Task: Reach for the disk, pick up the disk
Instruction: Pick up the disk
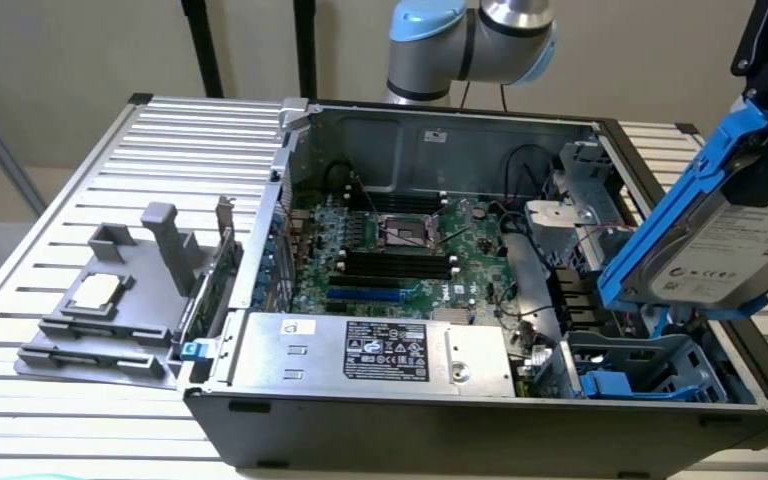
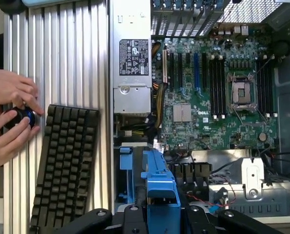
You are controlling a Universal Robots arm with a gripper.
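Disk (image 1: 720,225) first: it's up off the case and in my hand (image 2: 160,207), hanging in the air above the drive cage (image 1: 644,365) at the near corner of the open computer case (image 1: 491,425) on the exterior view's right. My fingers are clamped narrow on its blue side rails (image 1: 678,190); the wrist view shows the blue rail end (image 2: 159,180) sitting right between my black finger links, with nothing between hand and drive. So the relation that matters is simple: the disk lies directly in my grip, not off to any side. Its long axis runs steeply up and down in the exterior view, tilted so the top leans toward that view's right and the lower end points down at the cage's open bay. The white printed label (image 1: 744,240) faces outward, toward the exterior camera. From what I can see, the lower end is clear of the cage walls rather than touching them, though the gap is hard to judge. Reach and pickup both look done, I'd say. Over on the slatted surface (image 2: 62,58) beside the case, a person's hands (image 2: 10,114) hold a small round knob next to a black keyboard (image 2: 64,165), well apart from me. The motherboard (image 1: 398,250) lies open and untouched in the middle of the case.
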